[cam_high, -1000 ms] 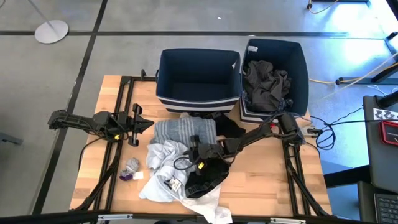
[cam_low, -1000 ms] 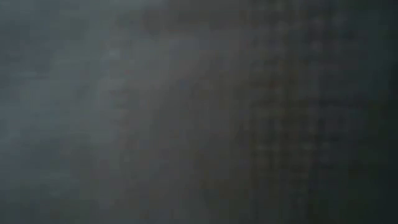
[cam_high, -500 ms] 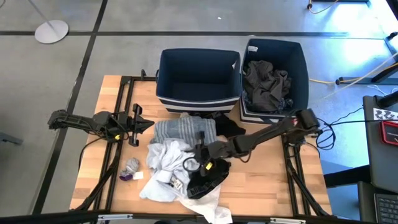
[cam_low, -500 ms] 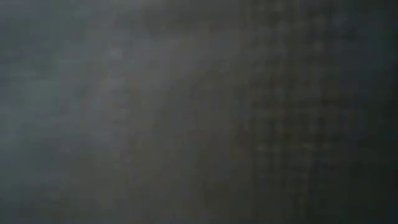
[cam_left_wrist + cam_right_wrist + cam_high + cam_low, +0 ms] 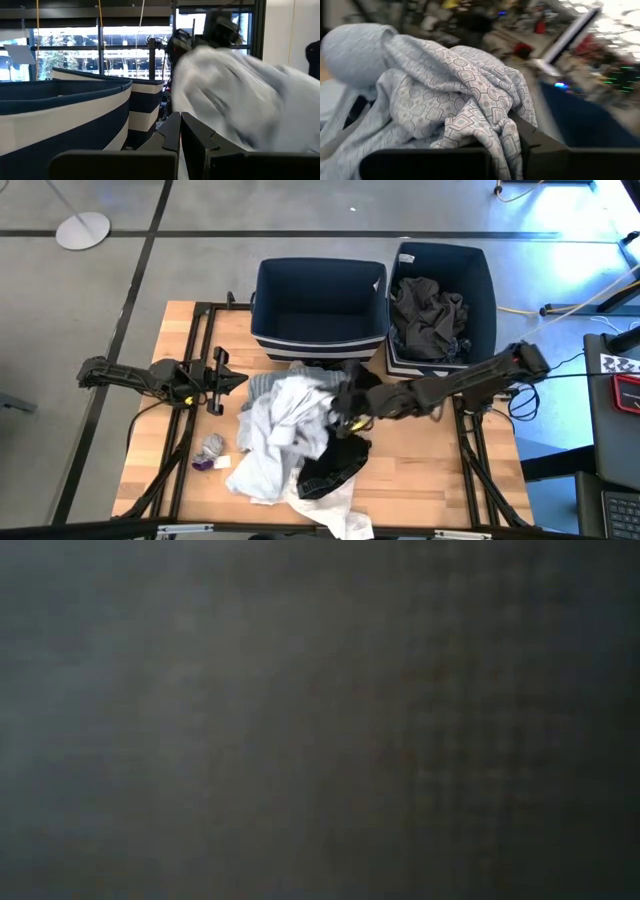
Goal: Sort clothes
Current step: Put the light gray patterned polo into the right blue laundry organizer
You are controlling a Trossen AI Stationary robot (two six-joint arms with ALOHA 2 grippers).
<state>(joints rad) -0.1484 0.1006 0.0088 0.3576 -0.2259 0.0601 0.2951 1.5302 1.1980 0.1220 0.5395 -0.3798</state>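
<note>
Sorting is mid-step: the right pincer [image 5: 340, 408] is clamped on a white patterned garment [image 5: 290, 415], lifting it above the clothes pile [image 5: 300, 455] on the table [image 5: 420, 470]. Just behind the pile stand two navy bins: the empty bin [image 5: 320, 305] and, beside it, the second bin [image 5: 445, 300] holding dark grey clothes [image 5: 428, 315]. Next, the garment likely needs carrying over a bin wall and releasing; its trailing cloth may snag the pile. The left pincer [image 5: 222, 376] waits beside the pile, fingers together.
</note>
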